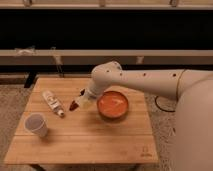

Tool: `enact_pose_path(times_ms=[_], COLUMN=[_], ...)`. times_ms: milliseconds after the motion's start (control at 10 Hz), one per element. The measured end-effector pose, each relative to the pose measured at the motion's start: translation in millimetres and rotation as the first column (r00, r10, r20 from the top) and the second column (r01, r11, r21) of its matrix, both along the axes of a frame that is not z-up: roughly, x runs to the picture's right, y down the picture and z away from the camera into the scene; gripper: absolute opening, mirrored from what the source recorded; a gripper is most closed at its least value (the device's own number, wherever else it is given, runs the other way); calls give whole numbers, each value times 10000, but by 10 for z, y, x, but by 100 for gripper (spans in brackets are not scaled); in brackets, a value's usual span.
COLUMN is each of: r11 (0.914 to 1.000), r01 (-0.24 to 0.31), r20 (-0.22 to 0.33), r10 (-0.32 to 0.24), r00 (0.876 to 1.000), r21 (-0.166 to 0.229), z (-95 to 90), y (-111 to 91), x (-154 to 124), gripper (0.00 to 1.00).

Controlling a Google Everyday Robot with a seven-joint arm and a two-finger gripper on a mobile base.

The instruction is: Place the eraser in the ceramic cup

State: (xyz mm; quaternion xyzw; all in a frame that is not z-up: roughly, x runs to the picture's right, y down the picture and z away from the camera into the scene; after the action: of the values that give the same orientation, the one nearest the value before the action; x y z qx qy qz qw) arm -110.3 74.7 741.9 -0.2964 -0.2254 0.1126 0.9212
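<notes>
The gripper (82,100) hung well above the bench (90,142), between one white tube (52,102) and one orange bowl (113,116), beside one red-and-black tool (74,105); whether it held anything could not be told. The eraser was not plainly visible and was probably under the gripper, so the pick-up seemed in hand. The next move called for a carry to the one ceramic cup (36,124), well apart.

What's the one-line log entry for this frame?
gripper: raised over table, beside orange bowl, at red-black tool | ceramic cup: upright, near-left corner, apart from gripper | eraser: not made out
</notes>
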Motion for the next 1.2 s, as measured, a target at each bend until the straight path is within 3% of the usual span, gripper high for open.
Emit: enact_pose_path(times_ms=[300, 600, 700, 1200], r11=[9992, 9940, 9924, 9923], r01=[404, 1063, 1195, 1208], r20=[890, 1799, 2045, 2057], r10=[-404, -1096, -1229, -1239], r00=[9952, 9776, 9711, 9707], r21=[16, 274, 293, 273], z=[-420, -739, -805, -808], y=[276, 493, 512, 518], x=[-184, -472, -553, -552], gripper=[0, 0, 0, 0])
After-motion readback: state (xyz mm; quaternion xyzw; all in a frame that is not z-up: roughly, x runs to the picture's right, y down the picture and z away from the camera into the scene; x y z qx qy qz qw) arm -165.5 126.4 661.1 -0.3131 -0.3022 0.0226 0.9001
